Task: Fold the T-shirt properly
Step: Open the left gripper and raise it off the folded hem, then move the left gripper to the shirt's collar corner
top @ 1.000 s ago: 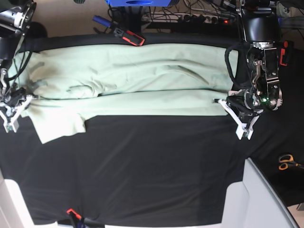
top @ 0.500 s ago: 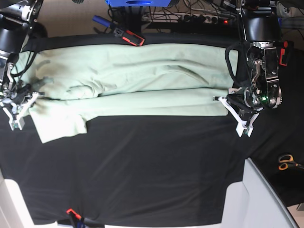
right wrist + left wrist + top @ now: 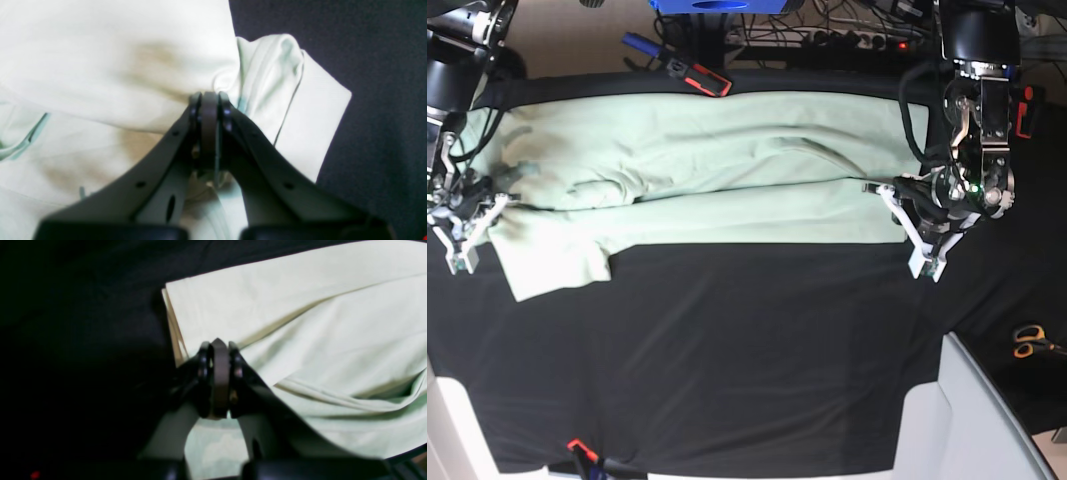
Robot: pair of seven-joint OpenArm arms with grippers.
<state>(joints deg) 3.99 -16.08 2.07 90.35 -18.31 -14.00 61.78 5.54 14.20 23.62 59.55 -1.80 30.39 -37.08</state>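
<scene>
Both arms' closed fingers (image 3: 218, 350) hide their pinch on the T-shirt (image 3: 707, 160).

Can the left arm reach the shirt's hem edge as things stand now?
Probably yes: the left tool, shut, already sits at the shirt's hem corner on the cloth, and nothing lies between them.

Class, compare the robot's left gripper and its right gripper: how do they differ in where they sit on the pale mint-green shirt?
The left gripper sits at the straight, layered end of the pale mint-green cotton T-shirt; the right gripper sits at the bunched end with the folded sleeve. In the base view, left is on the picture's right, right on its left. Both have shut jaws over fabric on the black tablecloth.
</scene>
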